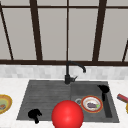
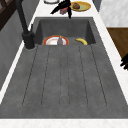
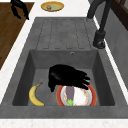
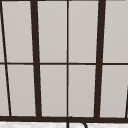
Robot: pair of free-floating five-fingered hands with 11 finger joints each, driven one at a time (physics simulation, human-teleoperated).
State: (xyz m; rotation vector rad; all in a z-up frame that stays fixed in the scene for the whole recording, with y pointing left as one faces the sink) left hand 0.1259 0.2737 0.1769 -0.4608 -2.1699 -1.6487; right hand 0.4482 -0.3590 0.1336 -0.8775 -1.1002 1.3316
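Observation:
My right hand [image 3: 66, 77] hovers open, fingers spread, over the sink basin high above and to the right of a red-rimmed plate [image 3: 86, 96] carrying an eggplant [image 3: 70, 93]. It holds nothing. The front view shows that hand [image 1: 103, 89] at the basin's right side, beside the plate [image 1: 91, 104]. A banana [image 3: 35, 95] lies on the basin floor to the plate's front side. My left hand [image 1: 34, 115] floats by the drainboard's front left corner with relaxed fingers and nothing in it; in the right side view it [image 3: 18, 8] hangs past the counter's front edge. A big red ball [image 1: 67, 115] covers the sink's front edge.
A black faucet [image 1: 68, 75] rises behind the sink, in front of a dark-framed window [image 4: 67, 62]. A yellow plate of food [image 1: 3, 103] sits on the left counter, another [image 2: 80, 6] on the right counter beside a pink-red object [image 1: 122, 98]. The ribbed drainboard [image 2: 65, 75] is bare.

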